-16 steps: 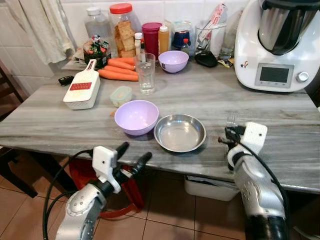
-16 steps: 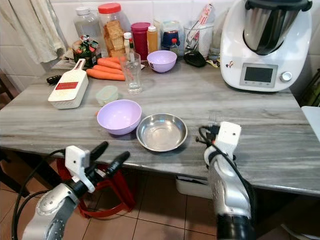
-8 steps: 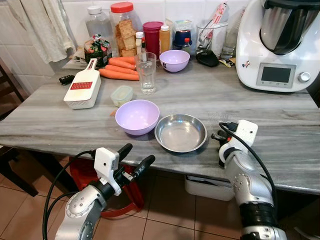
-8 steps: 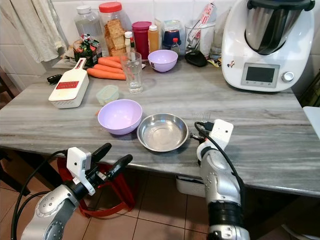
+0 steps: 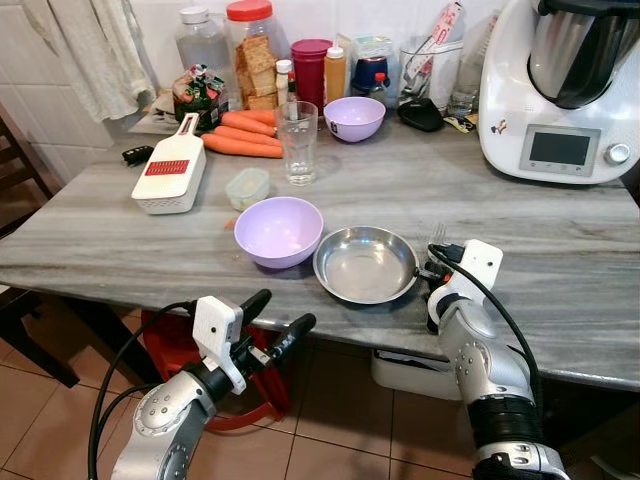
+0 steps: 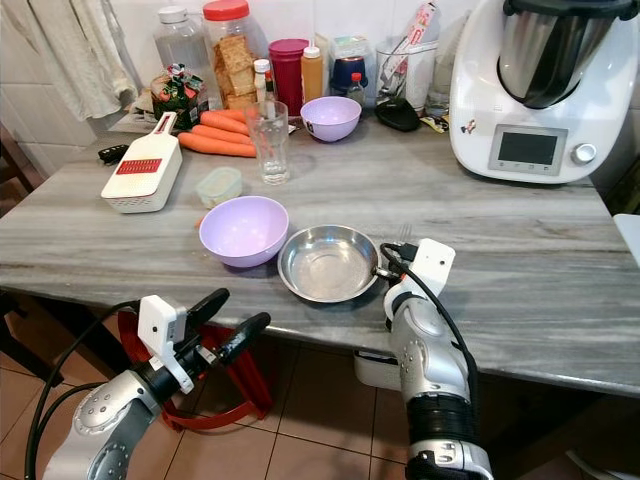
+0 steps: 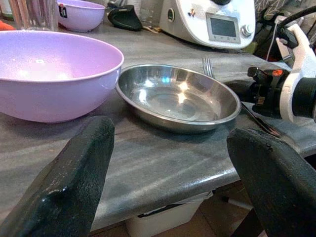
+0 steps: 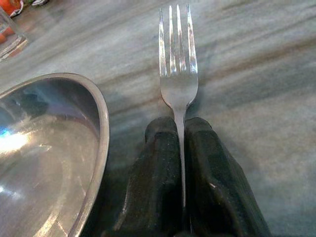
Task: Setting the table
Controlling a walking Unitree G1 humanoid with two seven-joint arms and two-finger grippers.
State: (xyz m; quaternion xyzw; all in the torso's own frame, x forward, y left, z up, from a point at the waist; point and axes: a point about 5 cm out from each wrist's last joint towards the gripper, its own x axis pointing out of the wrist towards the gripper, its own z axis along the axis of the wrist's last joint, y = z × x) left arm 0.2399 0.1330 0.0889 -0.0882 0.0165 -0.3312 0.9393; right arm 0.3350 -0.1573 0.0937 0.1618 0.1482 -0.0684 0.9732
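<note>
**Fork held just right of the steel plate, ready to be laid down**

Fork (image 8: 177,74) is pinched by its handle between the pressed-together fingers (image 8: 158,182) of the right gripper (image 5: 440,262), tines pointing away from the robot. It sits low over the grey marble tabletop (image 5: 560,250), just beside the right rim of the shallow steel plate (image 5: 365,264); whether the tines touch the surface cannot be told.

Nearest the robot, the left gripper (image 5: 272,318) hovers just in front of the table's front edge with its fingers spread wide, holding nothing.

Left of the steel plate, touching or nearly so, stands a lilac bowl (image 5: 278,230). Farther back are a drinking glass (image 5: 297,142), a white grater (image 5: 168,178), carrots (image 5: 243,140), a second lilac bowl (image 5: 354,117), jars, and a white kitchen machine (image 5: 560,90) at the far right.

To finish this step well, the fork should probably be lowered flat, parallel to the plate's edge and clear of its rim, before the fingers let go, so it neither clinks the plate nor skews.
</note>
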